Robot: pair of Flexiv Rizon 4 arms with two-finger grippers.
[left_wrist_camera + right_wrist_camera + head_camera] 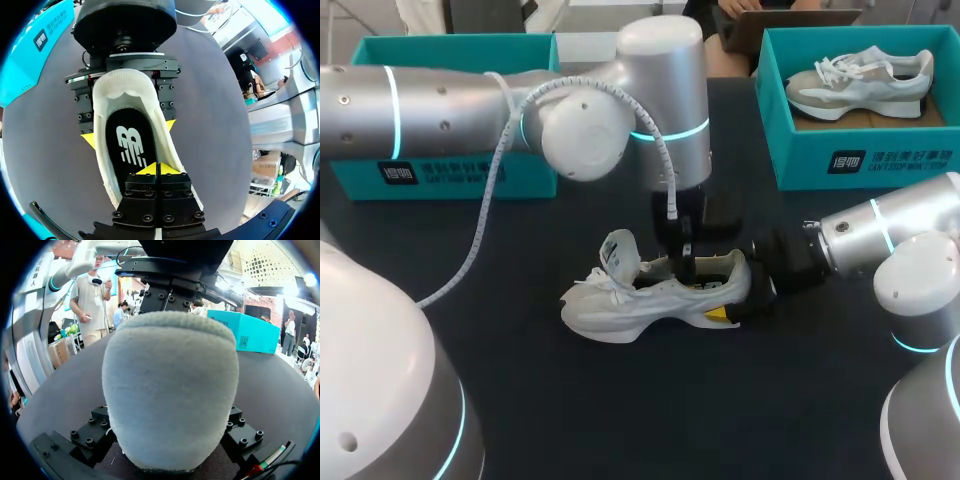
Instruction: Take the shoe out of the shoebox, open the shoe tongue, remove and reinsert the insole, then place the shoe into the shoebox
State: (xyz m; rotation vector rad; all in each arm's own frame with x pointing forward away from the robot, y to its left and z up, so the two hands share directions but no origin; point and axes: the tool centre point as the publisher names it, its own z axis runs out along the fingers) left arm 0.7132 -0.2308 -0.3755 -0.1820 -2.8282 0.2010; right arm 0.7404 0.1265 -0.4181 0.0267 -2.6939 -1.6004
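Note:
A white shoe (pixel 620 305) lies on the dark table, toe to the left, its tongue (pixel 618 250) standing up. My left gripper (pixel 687 268) comes straight down into the shoe's opening. In the left wrist view its yellow tips (pixel 157 169) are shut and rest against the black insole (pixel 127 145), with nothing seen between them. My right gripper (pixel 735 292) comes in from the right and grips the heel (pixel 170 390) from both sides, one yellow fingertip (pixel 89 140) on each flank.
An open teal shoebox (pixel 450 170) stands at the back left behind my left arm. A second teal box (pixel 860 160) at the back right holds another shoe (pixel 860 80). The left arm's white cable (pixel 490 200) hangs over the table.

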